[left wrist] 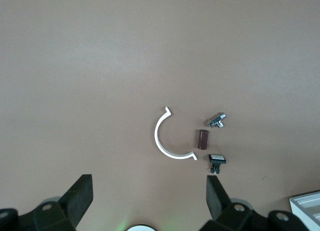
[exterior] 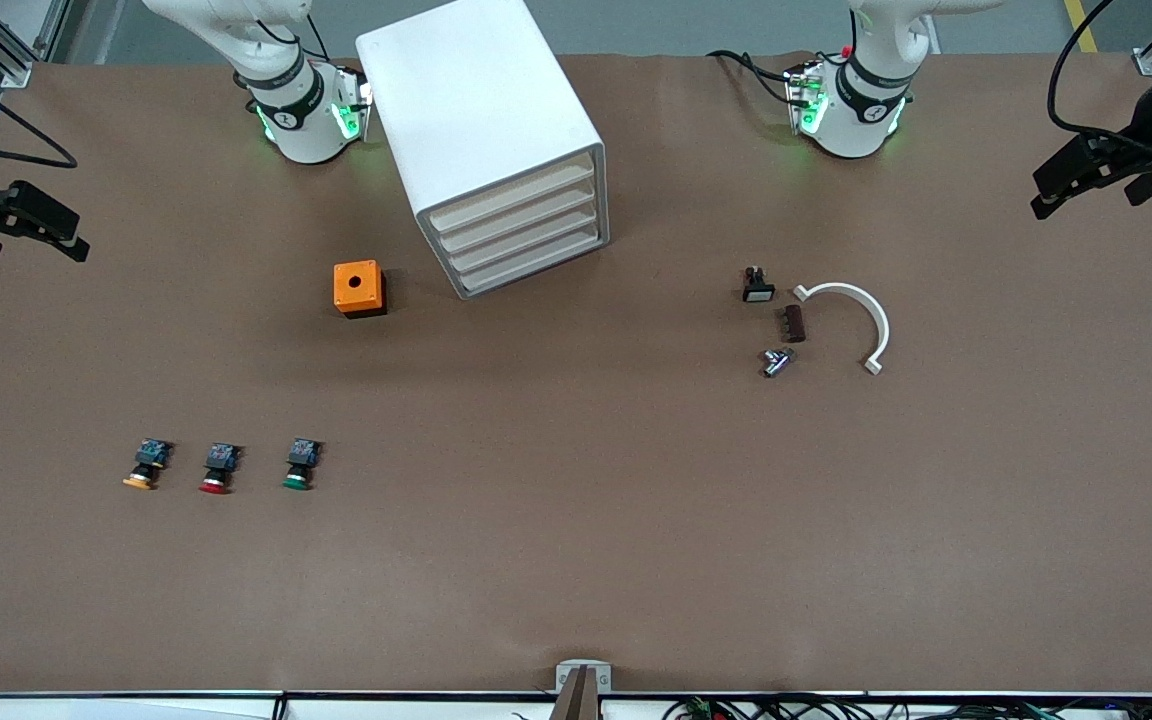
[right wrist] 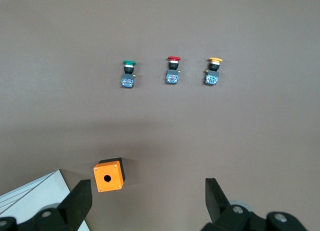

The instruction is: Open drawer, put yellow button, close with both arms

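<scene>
The white cabinet (exterior: 481,120) stands between the arm bases, and its top drawer (exterior: 514,192) is shut like the three below it. The yellow button (exterior: 144,467) (right wrist: 214,71) lies on the table toward the right arm's end, in a row with a red-capped button (exterior: 219,468) and a green-capped one (exterior: 301,465). My right gripper (exterior: 71,235) (right wrist: 147,196) hangs open and empty over the table's edge at the right arm's end. My left gripper (exterior: 1041,192) (left wrist: 150,191) hangs open and empty over the left arm's end.
An orange box (exterior: 359,288) with a hole in its top sits beside the cabinet. Toward the left arm's end lie a white half ring (exterior: 861,320), a brown block (exterior: 794,323), a small metal fitting (exterior: 776,361) and a black switch (exterior: 757,286).
</scene>
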Motion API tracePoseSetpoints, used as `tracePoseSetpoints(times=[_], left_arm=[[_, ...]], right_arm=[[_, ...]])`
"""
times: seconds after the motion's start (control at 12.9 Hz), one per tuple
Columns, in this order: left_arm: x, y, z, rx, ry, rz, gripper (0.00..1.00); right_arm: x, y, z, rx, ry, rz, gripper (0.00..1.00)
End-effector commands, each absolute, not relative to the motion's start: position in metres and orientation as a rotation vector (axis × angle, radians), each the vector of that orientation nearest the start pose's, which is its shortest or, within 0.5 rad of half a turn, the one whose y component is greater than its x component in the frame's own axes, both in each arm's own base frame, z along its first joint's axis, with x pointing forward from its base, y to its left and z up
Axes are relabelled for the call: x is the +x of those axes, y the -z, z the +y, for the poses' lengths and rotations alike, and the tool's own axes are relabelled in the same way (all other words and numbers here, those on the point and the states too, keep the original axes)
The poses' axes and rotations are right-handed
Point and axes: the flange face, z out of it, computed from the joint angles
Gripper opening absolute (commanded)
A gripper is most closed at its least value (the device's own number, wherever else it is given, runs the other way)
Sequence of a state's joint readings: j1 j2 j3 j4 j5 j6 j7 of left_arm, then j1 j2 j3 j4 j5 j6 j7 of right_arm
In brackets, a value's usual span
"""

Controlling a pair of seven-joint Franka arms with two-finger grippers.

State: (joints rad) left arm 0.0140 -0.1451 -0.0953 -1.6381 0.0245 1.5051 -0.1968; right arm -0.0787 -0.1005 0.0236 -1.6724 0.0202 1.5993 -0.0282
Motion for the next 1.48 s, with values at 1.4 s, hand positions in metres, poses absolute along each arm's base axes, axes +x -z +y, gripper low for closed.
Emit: tracePoseSetpoints(times=[1.4], left_arm=[[0.605,-0.472,-0.199,-2.925,-0.327,-0.914,1.0]], right_arm=[[0.519,-0.636,-0.022,-3.12,0.078,0.025,1.0]])
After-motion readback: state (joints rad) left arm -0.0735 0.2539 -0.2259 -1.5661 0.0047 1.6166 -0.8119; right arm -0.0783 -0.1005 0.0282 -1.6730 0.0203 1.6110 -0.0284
